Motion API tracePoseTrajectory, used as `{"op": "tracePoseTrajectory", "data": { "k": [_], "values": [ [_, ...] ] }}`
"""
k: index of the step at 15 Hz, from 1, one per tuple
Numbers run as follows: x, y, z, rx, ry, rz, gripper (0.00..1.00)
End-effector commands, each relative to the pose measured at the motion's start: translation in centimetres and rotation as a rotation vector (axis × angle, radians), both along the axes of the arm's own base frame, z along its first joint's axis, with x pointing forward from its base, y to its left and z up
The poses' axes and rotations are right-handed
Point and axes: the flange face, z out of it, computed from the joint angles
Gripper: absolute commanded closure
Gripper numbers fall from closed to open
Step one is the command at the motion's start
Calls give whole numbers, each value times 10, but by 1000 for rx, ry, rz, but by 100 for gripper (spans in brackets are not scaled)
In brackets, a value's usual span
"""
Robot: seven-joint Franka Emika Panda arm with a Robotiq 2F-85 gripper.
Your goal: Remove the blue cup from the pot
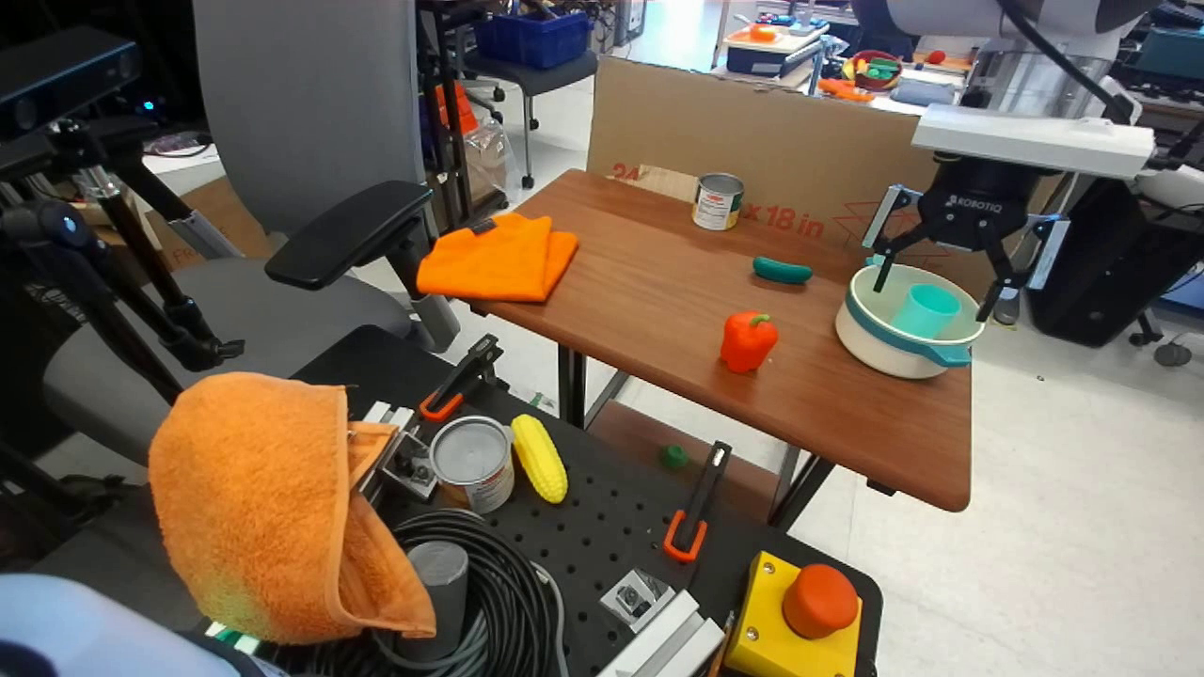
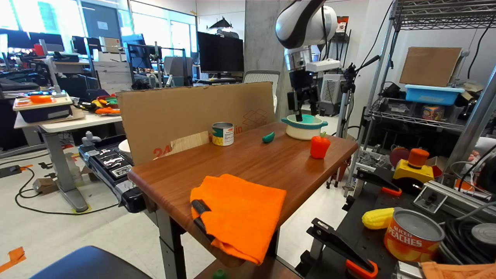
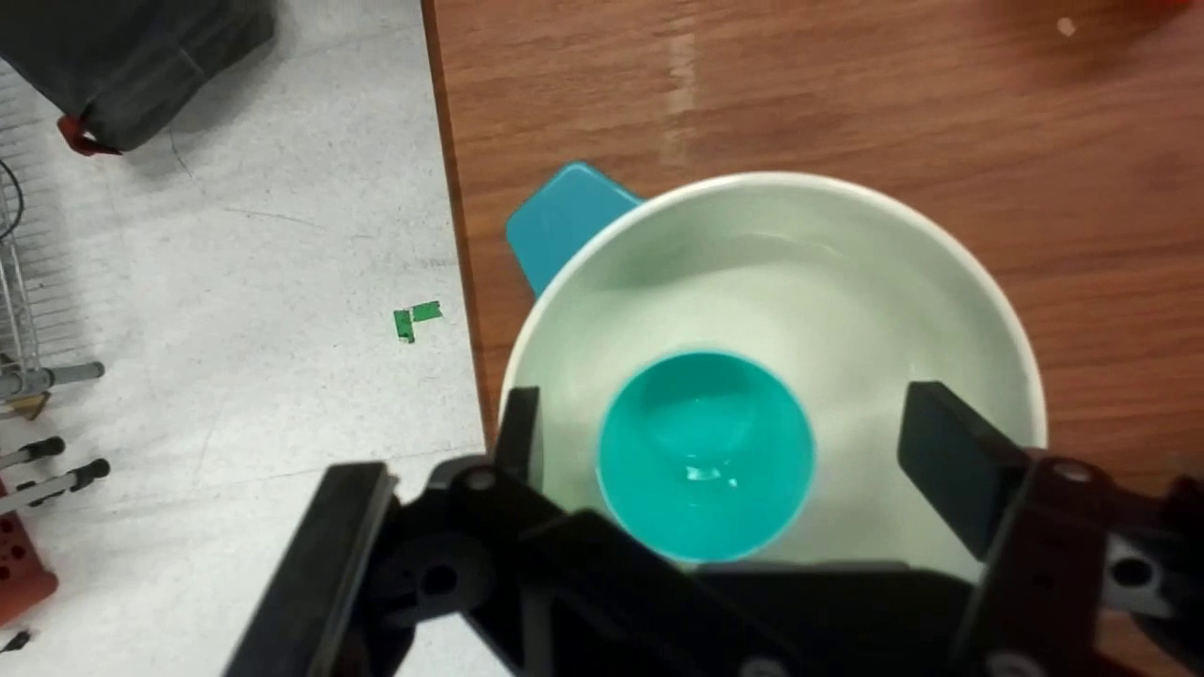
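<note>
The small turquoise-blue cup (image 1: 928, 310) sits inside the wide whitish pot (image 1: 870, 336), tilted a little in this exterior view. In the wrist view the cup (image 3: 705, 451) shows its open mouth, left of the middle of the pot (image 3: 974, 282). The pot also shows in an exterior view (image 2: 299, 133), with blue handles. My gripper (image 1: 931, 301) points down over the pot and is wide open and empty. In the wrist view its fingers (image 3: 722, 414) stand on either side of the cup, apart from it, with the left finger closer. The pot's near part is hidden by the gripper.
The pot stands near the end of the brown table (image 1: 640, 273). A red pepper (image 1: 749, 342), a green cucumber-like toy (image 1: 782, 271), a can (image 1: 718, 201) and an orange cloth (image 1: 499, 259) lie on it. A cardboard sheet (image 1: 800, 141) stands along the back edge.
</note>
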Motion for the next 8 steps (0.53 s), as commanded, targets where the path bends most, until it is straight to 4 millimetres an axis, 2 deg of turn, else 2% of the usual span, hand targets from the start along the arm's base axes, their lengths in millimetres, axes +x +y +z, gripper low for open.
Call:
{"op": "tracePoseTrajectory", "data": {
  "k": [1, 6, 8],
  "values": [
    [8, 2, -4, 14, 44, 30, 32],
    [6, 1, 2, 16, 77, 40, 73],
    [1, 1, 10, 18, 97, 53, 78]
  ]
}}
